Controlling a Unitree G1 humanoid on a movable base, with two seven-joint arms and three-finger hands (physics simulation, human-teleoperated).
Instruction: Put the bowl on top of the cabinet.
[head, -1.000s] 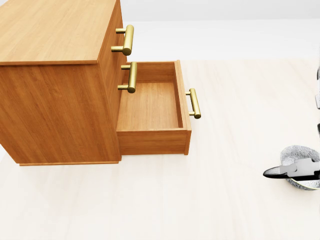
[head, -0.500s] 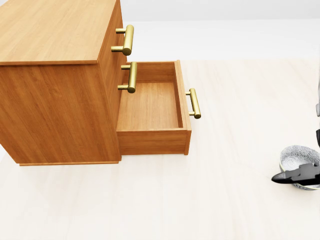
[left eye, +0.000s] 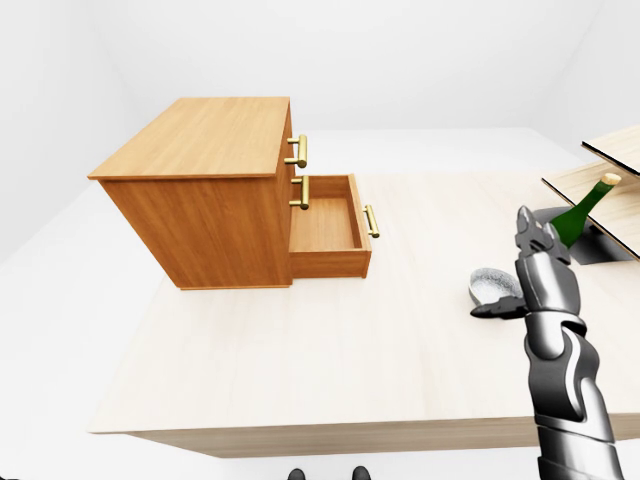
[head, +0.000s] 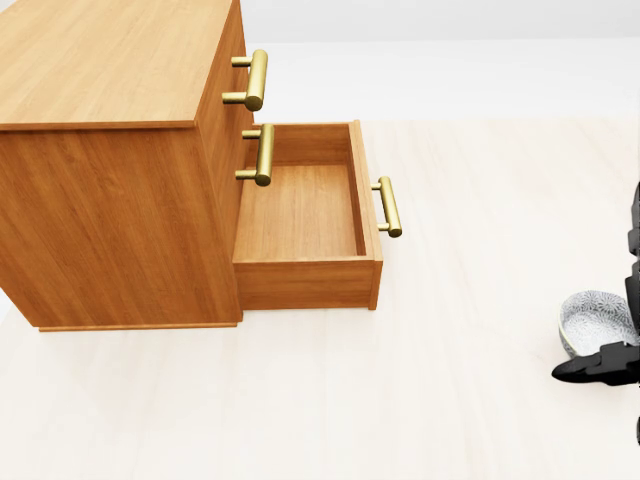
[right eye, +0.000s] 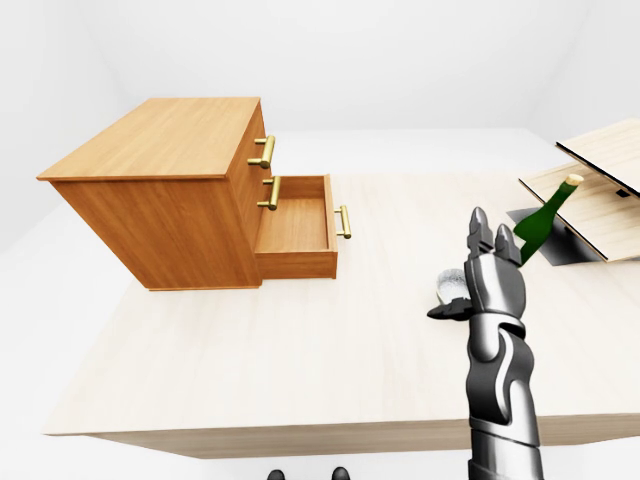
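Note:
The grey patterned bowl (head: 592, 318) stands upright on the pale table (left eye: 300, 350), far right in the head view and well apart from the cabinet. My right hand (left eye: 512, 272) is raised beside and partly over it, fingers (left eye: 530, 232) pointing up and thumb stretched left across the bowl's near rim; it is open and holds nothing. The wooden cabinet (left eye: 205, 140) stands at the left with a bare flat top. Its bottom drawer (left eye: 326, 226) is pulled out and empty. My left hand does not show.
A green bottle (left eye: 578, 212) leans to the right of the bowl, against slanted wooden boards (left eye: 612, 185). Brass handles (head: 257, 80) stick out from the cabinet's drawer fronts. The table's near edge runs along the bottom of the eye views.
In the head view my right hand's thumb has slid down and to the right, off the bowl's middle toward its lower rim. The bowl and cabinet have not moved.

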